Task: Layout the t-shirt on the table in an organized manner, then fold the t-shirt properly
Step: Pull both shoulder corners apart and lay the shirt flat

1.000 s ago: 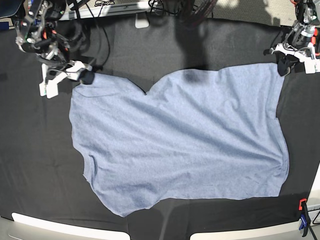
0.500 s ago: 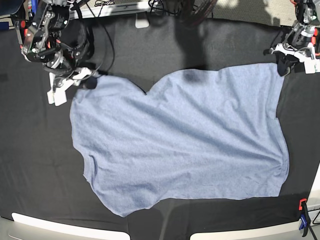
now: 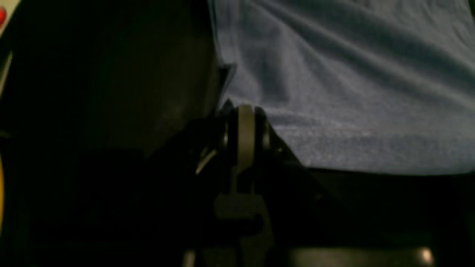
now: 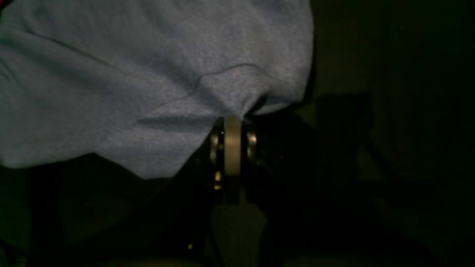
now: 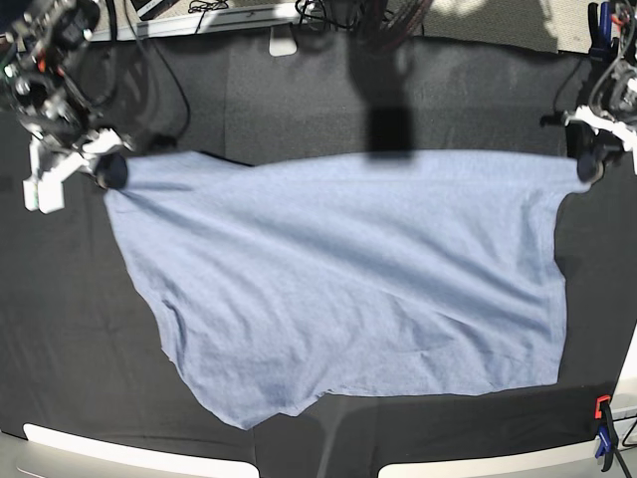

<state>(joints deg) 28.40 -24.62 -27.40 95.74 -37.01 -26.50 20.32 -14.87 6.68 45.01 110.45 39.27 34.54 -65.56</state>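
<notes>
My right end effector is clamped on the t-shirt at its far corner on the base view's left. Wrist cam confirms: cloth bunches right into the closed tips, w/ a puckered fold fanning out from the pinch.

My left end effector is pinched on the opposite far corner, base view's right. In left wrist view the tips sit together at the shirt's edge, fabric running up & away from them; the exact bite is dim, but the jaws look closed on cloth.

Between the two grips the far edge of the shirt is pulled nearly straight across the surface. Rest of the shirt lies spread over the black cloth, plain blue-grey side up, soft diagonal wrinkles running from the left-of-frame grip toward the near right. Near edge is uneven: a rounded lobe sticks out toward the near left, then the hem runs roughly straight to the near right corner. No lettering visible on the side facing up.

A dark shadow falls just beyond the far middle of the shirt. Red & blue clamp sits at the near right edge of the surface, apart from the shirt.
</notes>
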